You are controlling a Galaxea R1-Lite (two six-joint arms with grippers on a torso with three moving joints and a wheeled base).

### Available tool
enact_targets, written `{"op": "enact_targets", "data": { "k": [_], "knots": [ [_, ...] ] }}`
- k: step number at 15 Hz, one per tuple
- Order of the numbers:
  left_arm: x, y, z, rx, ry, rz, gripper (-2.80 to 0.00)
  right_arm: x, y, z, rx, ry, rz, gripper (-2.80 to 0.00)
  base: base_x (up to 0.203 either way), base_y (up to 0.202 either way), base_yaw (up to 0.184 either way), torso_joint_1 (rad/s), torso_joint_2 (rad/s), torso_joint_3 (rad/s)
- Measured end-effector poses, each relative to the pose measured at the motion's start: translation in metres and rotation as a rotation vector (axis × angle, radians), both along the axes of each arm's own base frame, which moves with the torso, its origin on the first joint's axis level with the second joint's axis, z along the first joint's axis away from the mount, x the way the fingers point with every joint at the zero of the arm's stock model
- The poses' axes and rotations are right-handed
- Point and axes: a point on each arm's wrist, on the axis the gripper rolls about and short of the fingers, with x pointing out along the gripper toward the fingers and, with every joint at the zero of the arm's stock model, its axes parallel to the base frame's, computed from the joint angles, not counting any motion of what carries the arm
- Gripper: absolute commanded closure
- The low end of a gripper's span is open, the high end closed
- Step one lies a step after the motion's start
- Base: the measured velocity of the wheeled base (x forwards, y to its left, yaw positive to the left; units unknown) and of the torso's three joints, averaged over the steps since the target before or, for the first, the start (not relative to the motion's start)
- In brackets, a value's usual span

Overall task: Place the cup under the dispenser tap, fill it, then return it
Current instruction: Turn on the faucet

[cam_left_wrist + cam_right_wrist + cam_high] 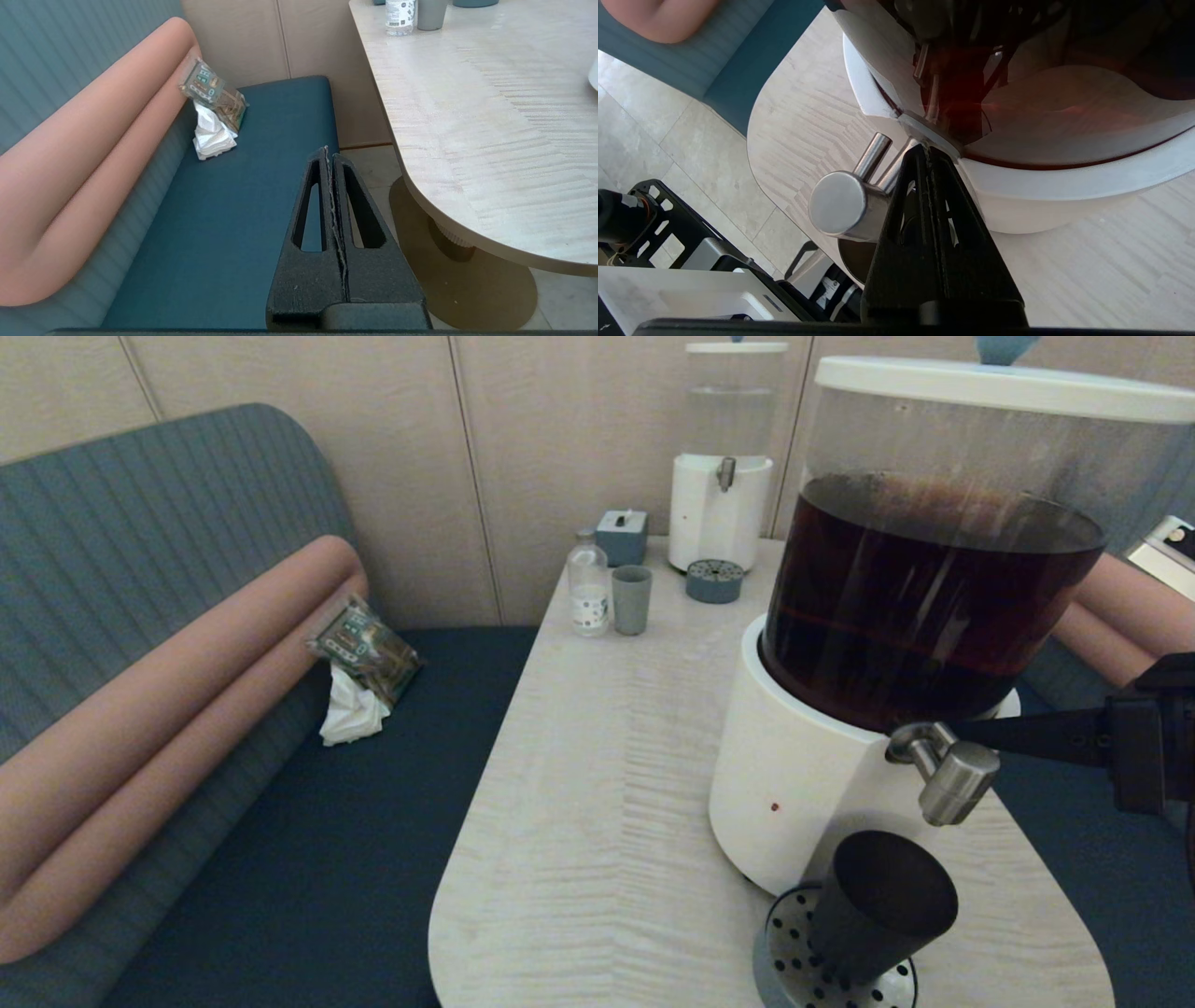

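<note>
Right end effector [924, 151], fingers pressed closed, is touching the dispenser tap [948, 775]; the cup [878, 905] is sitting beneath. Left end effector [329, 151] is hanging closed beside the counter [490, 140].

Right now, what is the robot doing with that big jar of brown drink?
The robot's right gripper, fingers shut, is pressed against the dispenser tap of the big dispenser. The black cup stands on the drip tray under the tap, ready to be filled. No drink can be seen pouring. The left gripper is shut and parked off to the side over the blue bench.
</note>
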Motion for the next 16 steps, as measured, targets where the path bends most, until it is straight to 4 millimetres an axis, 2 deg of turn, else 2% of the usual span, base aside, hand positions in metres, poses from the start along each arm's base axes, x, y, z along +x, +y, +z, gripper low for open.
{"op": "enact_targets", "data": {
  "k": [16],
  "knots": [
    [0.000, 0.000, 0.000, 0.000, 0.000, 0.000, 0.00, 0.005, 0.017, 0.000, -0.002, -0.053, 0.085, 0.00, 0.000, 0.000, 0.000, 0.000, 0.00, 0.000]
  ]
}}
